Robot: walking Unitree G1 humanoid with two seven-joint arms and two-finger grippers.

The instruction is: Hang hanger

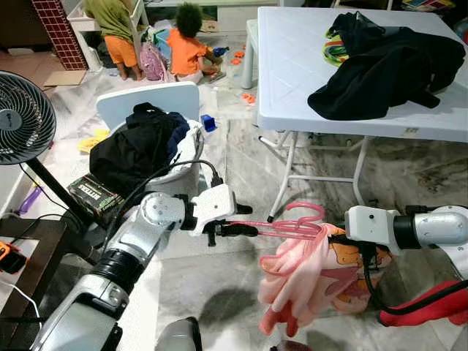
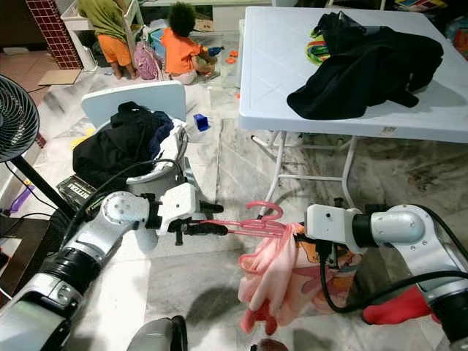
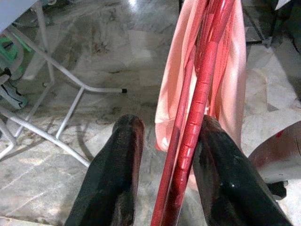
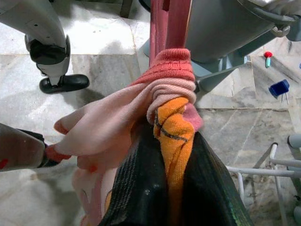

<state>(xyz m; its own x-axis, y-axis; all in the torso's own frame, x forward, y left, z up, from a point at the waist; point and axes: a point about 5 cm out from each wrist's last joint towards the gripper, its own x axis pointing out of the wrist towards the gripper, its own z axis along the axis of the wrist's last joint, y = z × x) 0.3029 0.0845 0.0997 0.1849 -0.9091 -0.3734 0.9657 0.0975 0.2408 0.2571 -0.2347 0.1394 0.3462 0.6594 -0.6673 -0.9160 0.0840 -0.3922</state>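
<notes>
The hanger (image 1: 289,223) is between both grippers (shirt (image 1: 307,274) draped below), before the table (image 1: 292,66); a basket (image 1: 186,157) is placed left.

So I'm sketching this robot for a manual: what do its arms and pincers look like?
Both arms are silver metal tubes with black ring joints and rounded elbows, ending in white boxy wrist housings. Black cables loop loosely along each. The left pincer and right pincer each have two long, matte black fingers. No markings are readable.
</notes>
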